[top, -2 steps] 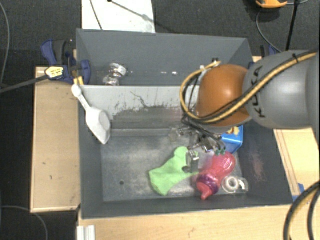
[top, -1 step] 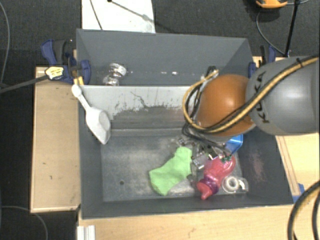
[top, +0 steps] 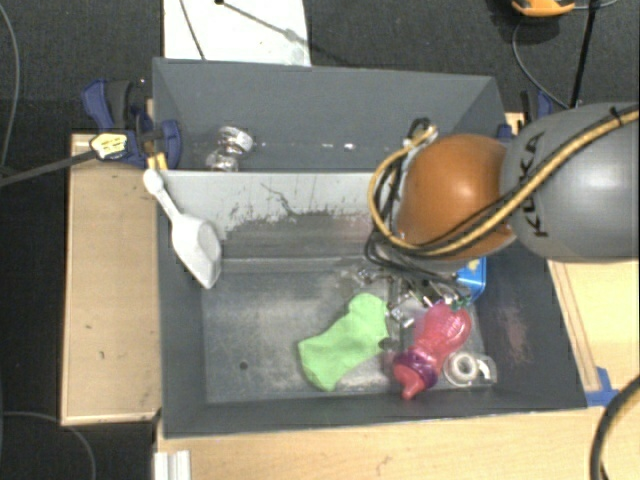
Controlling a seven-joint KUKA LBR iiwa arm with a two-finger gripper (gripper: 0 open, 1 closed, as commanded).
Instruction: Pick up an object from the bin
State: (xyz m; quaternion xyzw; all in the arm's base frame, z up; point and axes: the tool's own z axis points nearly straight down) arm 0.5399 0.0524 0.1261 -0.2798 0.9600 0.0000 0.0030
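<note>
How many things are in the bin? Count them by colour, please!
Green: 1, the soft lump
Pink: 1, the bottle
Blue: 1, the half-hidden piece
White: 2, the scoop and the ring
Clear: 1, the shiny thing at the back
Total: 6

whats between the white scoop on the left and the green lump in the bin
Nothing. In the camera view, the stretch from the white scoop to the green lump is bare, scuffed grey bin floor.
</note>
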